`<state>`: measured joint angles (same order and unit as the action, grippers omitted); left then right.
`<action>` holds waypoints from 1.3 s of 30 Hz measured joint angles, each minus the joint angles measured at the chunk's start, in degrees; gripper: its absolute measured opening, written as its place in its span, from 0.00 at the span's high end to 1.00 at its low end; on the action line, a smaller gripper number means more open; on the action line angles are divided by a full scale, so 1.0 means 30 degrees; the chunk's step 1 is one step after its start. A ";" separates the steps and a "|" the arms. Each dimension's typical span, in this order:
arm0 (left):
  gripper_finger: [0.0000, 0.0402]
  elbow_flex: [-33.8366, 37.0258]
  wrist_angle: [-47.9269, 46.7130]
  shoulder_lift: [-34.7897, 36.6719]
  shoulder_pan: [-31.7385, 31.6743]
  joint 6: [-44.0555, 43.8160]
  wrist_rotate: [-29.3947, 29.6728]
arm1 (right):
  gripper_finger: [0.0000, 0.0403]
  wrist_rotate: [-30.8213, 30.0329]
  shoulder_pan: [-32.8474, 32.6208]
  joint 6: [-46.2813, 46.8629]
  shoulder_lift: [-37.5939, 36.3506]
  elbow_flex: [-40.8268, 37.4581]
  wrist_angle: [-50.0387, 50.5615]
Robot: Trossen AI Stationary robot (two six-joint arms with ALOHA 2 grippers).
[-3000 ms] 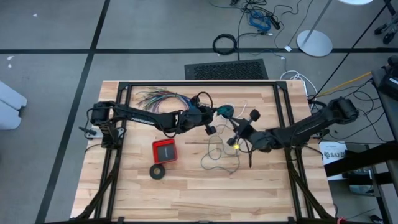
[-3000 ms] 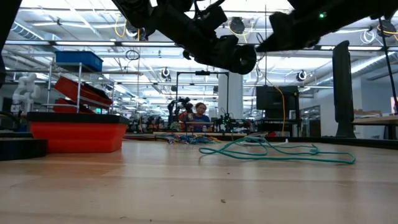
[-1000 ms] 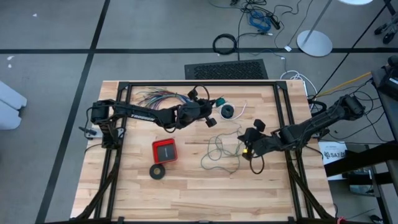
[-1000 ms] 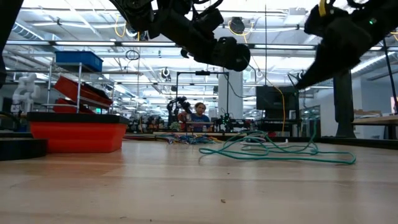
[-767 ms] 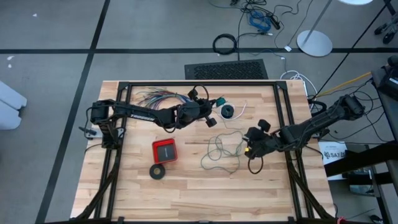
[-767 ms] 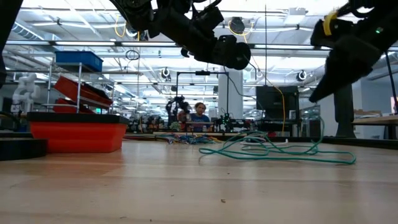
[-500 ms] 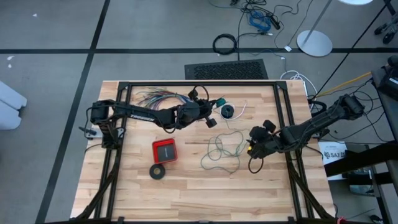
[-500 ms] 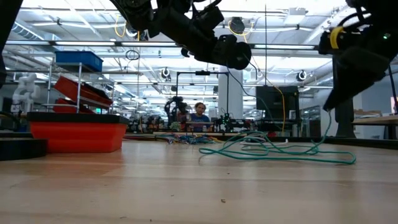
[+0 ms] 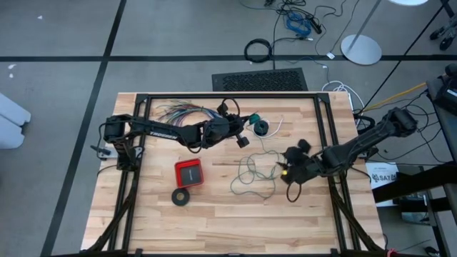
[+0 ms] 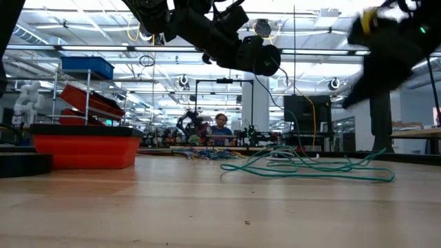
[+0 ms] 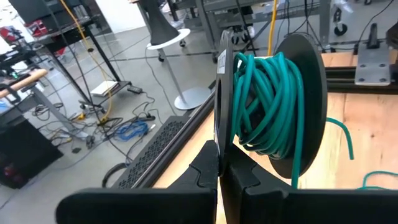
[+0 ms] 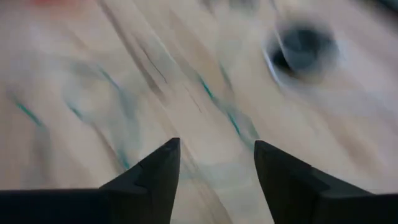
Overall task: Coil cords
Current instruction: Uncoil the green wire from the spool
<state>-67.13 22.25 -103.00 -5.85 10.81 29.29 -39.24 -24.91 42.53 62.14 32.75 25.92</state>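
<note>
1. At the left of the high view, the left arm reaches from the tabletop's (image 9: 143, 221) left edge toward upper centre, passing just below a fanned bundle of coloured wires (image 9: 178, 111).
2. Lower left of centre lie a red box (image 9: 188, 172) and, just below it, a black tape ring (image 9: 181, 197); the low view shows the box at far left.
3. The left end effector (image 9: 239, 128) sits at upper centre of the high view. Its wrist view shows the fingers (image 11: 205, 171) pinched together on the flange of a black spool (image 11: 305, 106), which is wound with teal wire (image 11: 267, 102).
4. From the spool, the teal wire runs down to a loose tangle (image 9: 255, 171) at the centre of the tabletop. In the low view the tangle (image 10: 303, 164) lies flat right of centre, with one strand rising toward the left end effector.
5. A small black round piece (image 9: 262, 128) with a thin white cord (image 9: 277, 124) lies just right of the left end effector.
6. The right end effector (image 9: 291, 165) hovers just right of the tangle, above the tabletop. Its wrist view is blurred, but the fingers (image 12: 155, 177) stand wide apart with nothing between them, over wood crossed by teal strands.
</note>
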 joint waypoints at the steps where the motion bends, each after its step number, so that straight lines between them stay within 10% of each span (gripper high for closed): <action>1: 1.00 0.0000 0.0037 0.0000 0.0000 -0.0007 -0.0048 | 0.53 -0.0520 -0.0026 -0.1511 0.0261 0.0000 -0.1771; 19: 1.00 0.0000 0.0267 0.0000 0.0256 -0.1637 -0.1717 | 0.69 -0.5531 0.2154 -1.6721 0.7217 0.0015 -1.7357; 39: 1.00 0.0000 0.0274 0.0000 0.0998 -0.2011 -0.1760 | 0.73 -0.4859 0.4716 -1.8002 0.7727 0.0015 -1.9974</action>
<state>-67.13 23.07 -103.00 -2.85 4.78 24.01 -53.82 -10.76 -11.47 85.32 32.80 -34.00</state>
